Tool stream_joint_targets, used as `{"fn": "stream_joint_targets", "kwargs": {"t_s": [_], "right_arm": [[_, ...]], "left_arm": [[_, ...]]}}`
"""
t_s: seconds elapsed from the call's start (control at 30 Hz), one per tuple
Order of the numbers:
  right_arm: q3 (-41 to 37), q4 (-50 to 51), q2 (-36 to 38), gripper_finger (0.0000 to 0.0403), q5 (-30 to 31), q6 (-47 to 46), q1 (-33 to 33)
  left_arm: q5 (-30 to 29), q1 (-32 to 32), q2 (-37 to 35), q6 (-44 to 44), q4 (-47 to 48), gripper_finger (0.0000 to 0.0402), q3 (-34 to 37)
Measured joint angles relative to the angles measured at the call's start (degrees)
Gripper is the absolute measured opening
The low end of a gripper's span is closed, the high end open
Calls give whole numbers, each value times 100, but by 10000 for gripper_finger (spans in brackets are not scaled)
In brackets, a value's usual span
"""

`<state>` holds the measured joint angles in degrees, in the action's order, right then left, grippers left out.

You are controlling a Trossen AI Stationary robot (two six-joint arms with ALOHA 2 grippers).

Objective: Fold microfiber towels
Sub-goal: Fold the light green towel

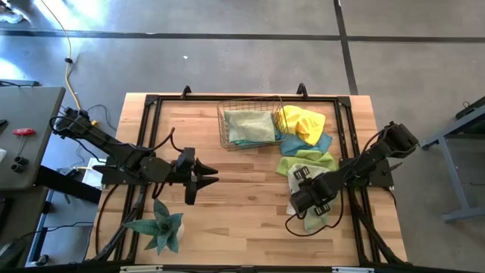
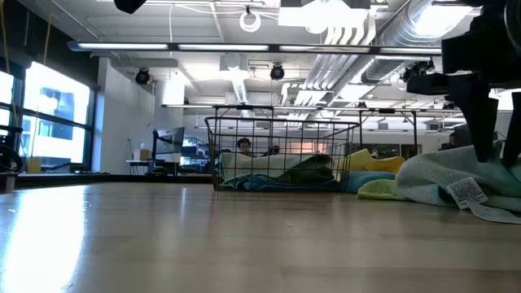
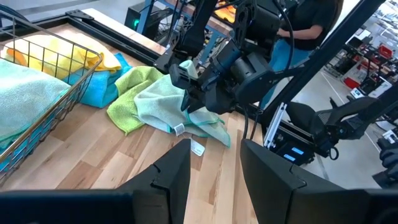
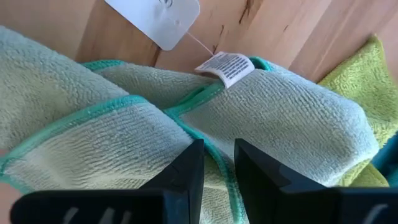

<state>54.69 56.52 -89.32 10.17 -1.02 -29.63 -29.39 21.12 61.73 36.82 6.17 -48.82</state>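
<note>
Pale green microfiber towel, teal-edged and tagged, lies beneath the narrowed fingers of the right gripper near the wooden table's right edge. Other towels are heaped beside a wire basket. Left gripper is held open mid-table.

The right gripper hides much of the pale green towel beneath it.

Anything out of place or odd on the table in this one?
Nothing damaged. The unfolded towels lie in a loose heap beside the wire basket, spilling toward the table's right rail. The right gripper is pressed into the pale green towel, whose tags stick out.
</note>
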Motion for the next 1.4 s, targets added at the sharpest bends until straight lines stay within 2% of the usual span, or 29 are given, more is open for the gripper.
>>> {"fn": "stream_joint_targets", "kwargs": {"t_s": [0.27, 0.43, 0.47, 0.63, 0.8, 1.0, 1.2, 1.4], "right_arm": [[-2, 101, 0, 80, 41, 4, -2], [-4, 444, 0, 80, 1096, 59, -4], [-4, 426, 0, 80, 1141, 59, 8], [-4, 210, 0, 80, 491, 277, 127], [-4, -76, 0, 71, 469, 292, 151], [-4, -147, -50, 8, 457, -338, 152], [52, -156, -90, 2, 430, -1394, 162], [812, -175, -68, 1, 738, -2288, 324]], "left_arm": [[2, 0, 0, -60, 1, 131, 0], [2, 0, 0, -109, 2, 131, 0], [2, -2, 0, -109, 2, 131, 0], [2, -2, 0, -111, 40, 131, 0], [4, -2, 0, -109, 63, 131, 0], [4, -2, 0, -107, 177, 131, 0], [4, -2, 0, -107, 151, 131, -2], [4, -11, 0, -107, 140, 131, -2]]}}
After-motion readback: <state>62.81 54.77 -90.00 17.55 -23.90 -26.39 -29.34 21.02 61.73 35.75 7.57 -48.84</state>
